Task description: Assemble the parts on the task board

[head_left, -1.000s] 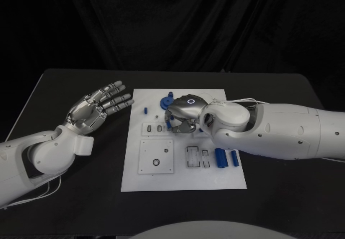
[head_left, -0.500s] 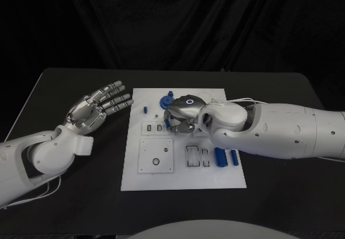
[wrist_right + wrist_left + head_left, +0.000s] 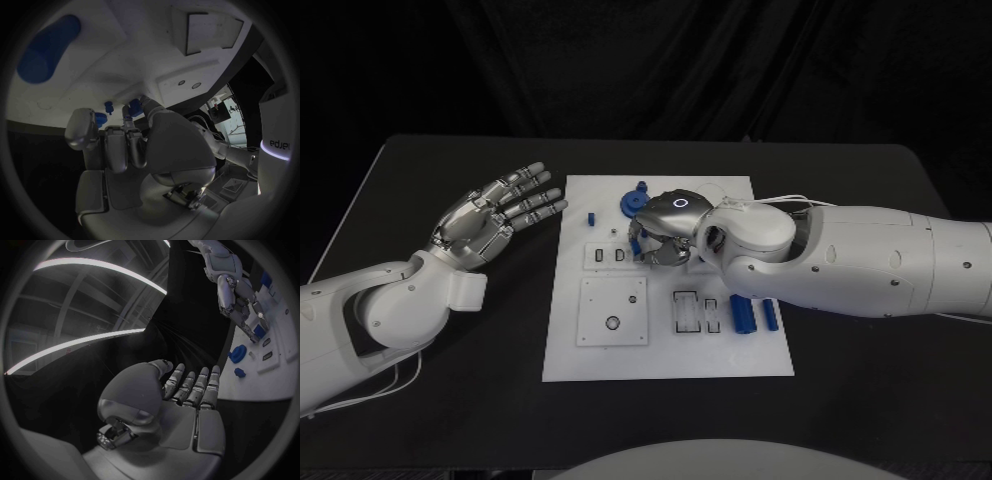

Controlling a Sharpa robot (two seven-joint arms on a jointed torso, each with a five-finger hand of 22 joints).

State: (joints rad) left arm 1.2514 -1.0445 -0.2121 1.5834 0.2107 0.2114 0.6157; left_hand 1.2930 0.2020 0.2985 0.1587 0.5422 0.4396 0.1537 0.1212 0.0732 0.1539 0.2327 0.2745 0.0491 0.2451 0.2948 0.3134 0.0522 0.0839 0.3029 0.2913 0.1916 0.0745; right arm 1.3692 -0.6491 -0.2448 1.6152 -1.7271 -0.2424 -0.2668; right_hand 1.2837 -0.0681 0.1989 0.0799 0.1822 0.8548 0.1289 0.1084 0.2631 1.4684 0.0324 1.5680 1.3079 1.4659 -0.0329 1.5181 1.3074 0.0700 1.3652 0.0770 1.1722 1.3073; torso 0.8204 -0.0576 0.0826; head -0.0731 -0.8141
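Black desk [image 3: 473,380] carried the board [image 3: 668,355] at centre. Right hand [image 3: 664,238] worked at 12 o'clock, grasp unclear. Left hand [image 3: 495,215] hovered spread at 9. Blue parts [image 3: 754,317] lay loose; assembly seemed unfinished.

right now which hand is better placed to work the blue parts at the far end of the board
The right hand: its fingers already curl down beside small blue parts on the task board. The left hand is off the board, open.

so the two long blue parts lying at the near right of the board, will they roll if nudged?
Probably. The two long blue parts look rounded and lie loose, side by side on the flat task board, so a sideways push would likely roll them. They look like small rigid plastic, probably light and stiff.
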